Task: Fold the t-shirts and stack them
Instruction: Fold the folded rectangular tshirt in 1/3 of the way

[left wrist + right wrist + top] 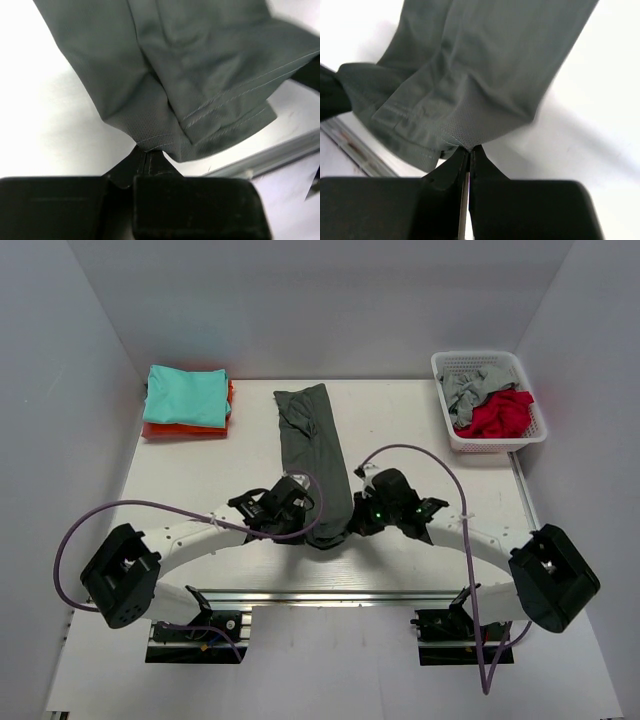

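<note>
The dark grey t-shirt lay on the table as a long narrow strip. Its long axis ran from the far edge to the near edge, and the near end leaned a little to the right. This near end, with its stitched hem, reached close to the metal rail along the near edge.

The left gripper was closed on the near left corner of the hem, and the right gripper was closed on the near right corner. The two grippers stood near each other, with only the width of the strip between them.

On both sides of the strip the table was bare. At the far left corner a folded teal t-shirt lay on top of a folded orange t-shirt. At the far right corner stood a white basket, and in it a light grey t-shirt and a red t-shirt lay crumpled together.
</note>
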Available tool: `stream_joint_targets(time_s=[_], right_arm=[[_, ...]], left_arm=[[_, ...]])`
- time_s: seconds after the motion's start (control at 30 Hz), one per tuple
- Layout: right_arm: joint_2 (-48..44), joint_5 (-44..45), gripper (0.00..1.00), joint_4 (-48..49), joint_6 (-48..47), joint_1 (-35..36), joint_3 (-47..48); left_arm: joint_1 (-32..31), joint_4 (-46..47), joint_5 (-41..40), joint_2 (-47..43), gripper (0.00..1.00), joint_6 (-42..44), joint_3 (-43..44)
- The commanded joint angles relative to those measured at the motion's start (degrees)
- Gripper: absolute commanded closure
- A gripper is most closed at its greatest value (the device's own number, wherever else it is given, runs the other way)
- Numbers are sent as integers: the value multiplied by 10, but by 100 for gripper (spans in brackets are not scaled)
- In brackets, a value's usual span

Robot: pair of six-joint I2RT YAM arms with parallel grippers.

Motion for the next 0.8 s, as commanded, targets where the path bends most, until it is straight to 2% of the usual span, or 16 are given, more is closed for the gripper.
stream_joint_targets(time_s=[0.0, 0.13, 0.27, 0.4, 0.63, 0.77], right_arm=[[30, 36, 100, -25, -21, -5, 56], [54, 29, 100, -19, -29, -12, 91], [81, 64, 100, -19, -32, -21, 145], [127, 88, 100, -24, -51, -31, 205], [210, 102, 100, -42, -72, -57, 331], [249, 99, 100, -46, -81, -71, 394]], left_arm=[[7, -30, -63, -8, 100, -9, 41], [12, -16, -105, -8, 100, -9, 62], [24, -16, -152, 19, 100, -9, 105], [64, -9, -192, 57, 100, -3, 145], [127, 17, -192, 111, 100, 42, 228], [158, 35, -165, 148, 100, 69, 259]])
